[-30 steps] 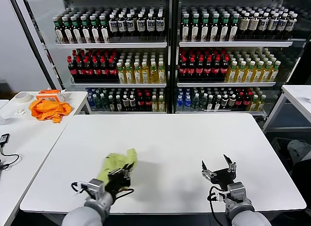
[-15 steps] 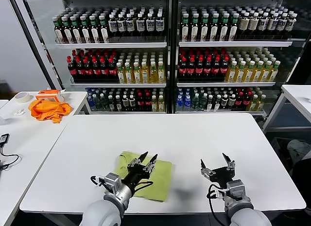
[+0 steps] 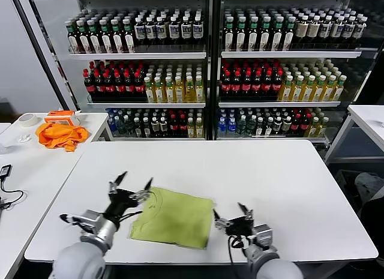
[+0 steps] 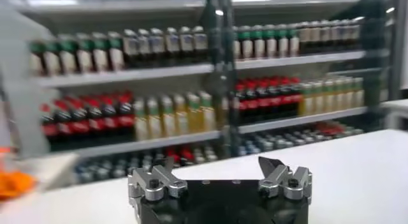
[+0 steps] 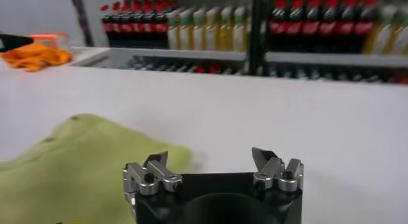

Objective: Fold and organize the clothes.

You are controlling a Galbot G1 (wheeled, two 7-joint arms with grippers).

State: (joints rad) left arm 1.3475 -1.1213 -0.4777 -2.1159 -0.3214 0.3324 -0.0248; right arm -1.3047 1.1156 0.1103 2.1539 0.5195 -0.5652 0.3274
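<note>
While the head view looks down on the white desk (image 3: 258,171), the T-shirt (image 3: 174,219) lies flat near the desk's front edge, somewhat left of its middle, folded into a rough rectangle. At the shirt's left edge the left gripper (image 3: 131,184) hangs with its fingers spread wide, holding nothing. Just off the shirt's right edge the right gripper (image 3: 233,211) sits low, its fingers likewise apart and empty. An orange cloth (image 3: 59,135) rests on a side table (image 3: 36,171) to the left (well apart from the shirt).

From the left wrist, the left gripper (image 4: 219,170) shows parted fingers against shelves of bottles (image 4: 191,104).

From the right wrist, the right gripper (image 5: 210,160) stands open just beside the T-shirt (image 5: 70,164).
</note>
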